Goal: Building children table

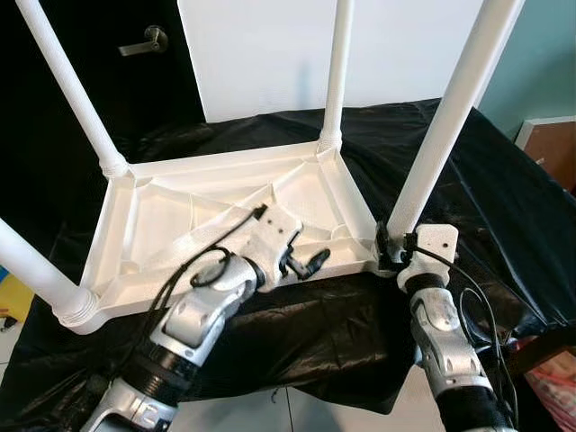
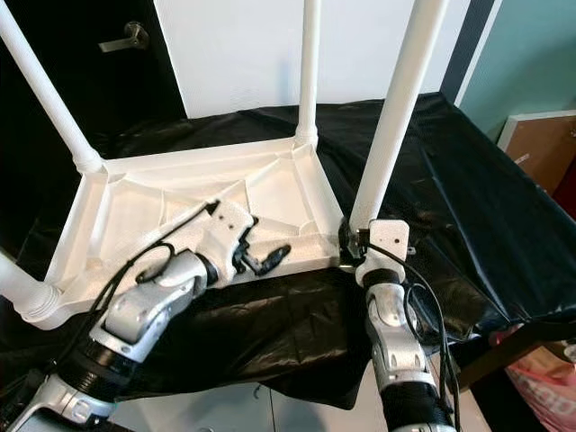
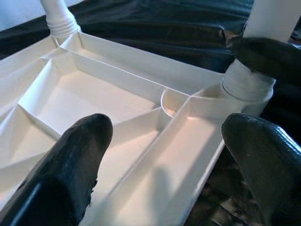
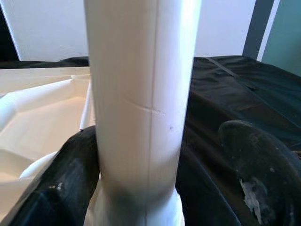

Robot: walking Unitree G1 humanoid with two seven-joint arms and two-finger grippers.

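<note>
White plastic children table lay upside down on a black sheet in the middle of the left eye frame, ribbed underside facing up. Four white legs stood up from its corners: far left leg toward the upper left, far right leg at top centre, near left leg at the left edge, near right leg running to the upper right.

Left gripper sat low centre over the tabletop's near right part, fingers apart with nothing between them; left wrist view showed both black fingers spread above the ribs, aimed at the near right corner socket.

Right gripper was at the base of the near right leg, lower right of centre. Right wrist view showed the leg between its fingers: one pad against the leg, the other standing a little off it, so not clamped tight.

Behind, a white panel at top centre, a dark door with lever handle upper left.
</note>
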